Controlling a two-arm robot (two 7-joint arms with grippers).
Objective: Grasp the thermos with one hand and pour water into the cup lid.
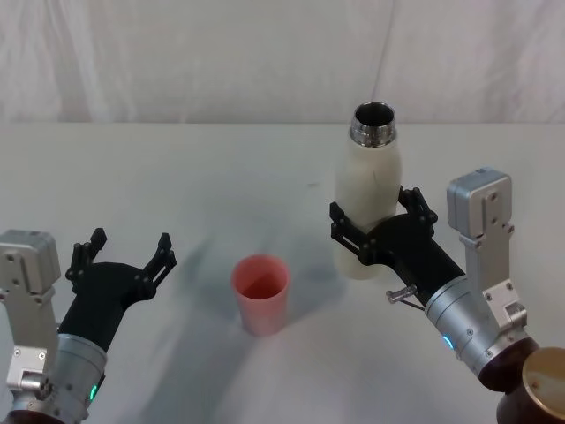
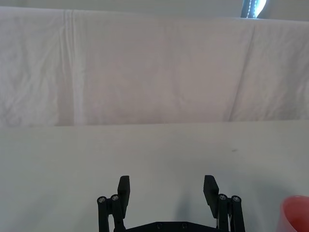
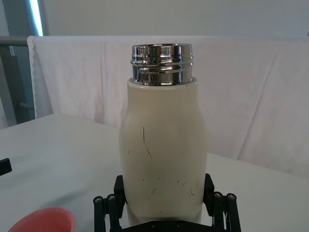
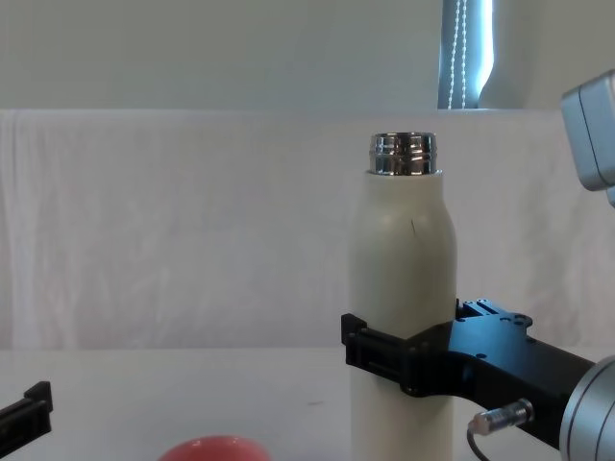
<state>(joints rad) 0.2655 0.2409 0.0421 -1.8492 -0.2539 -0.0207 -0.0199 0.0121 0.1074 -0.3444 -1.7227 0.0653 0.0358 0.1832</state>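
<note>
The thermos point(image 1: 371, 172) is a cream-white bottle with an open chrome neck, standing upright right of centre. My right gripper point(image 1: 375, 208) is shut on its lower body, with a black finger pressed against each side. The right wrist view shows the thermos point(image 3: 161, 135) with thin dark scratches, held in the right gripper point(image 3: 164, 188). The pink cup lid point(image 1: 260, 291) stands open side up on the table, to the left of the thermos and nearer to me. My left gripper point(image 1: 124, 252) hovers open at the left, holding nothing. The chest view shows the thermos point(image 4: 404, 250) and the cup lid's rim point(image 4: 211, 448).
The white table point(image 1: 221, 177) ends at a white cloth backdrop point(image 1: 177, 62) behind. A brown round part point(image 1: 543, 380) sits at the lower right by my right arm. The pink cup lid point(image 2: 295, 212) lies off to one side of the left gripper point(image 2: 166, 186).
</note>
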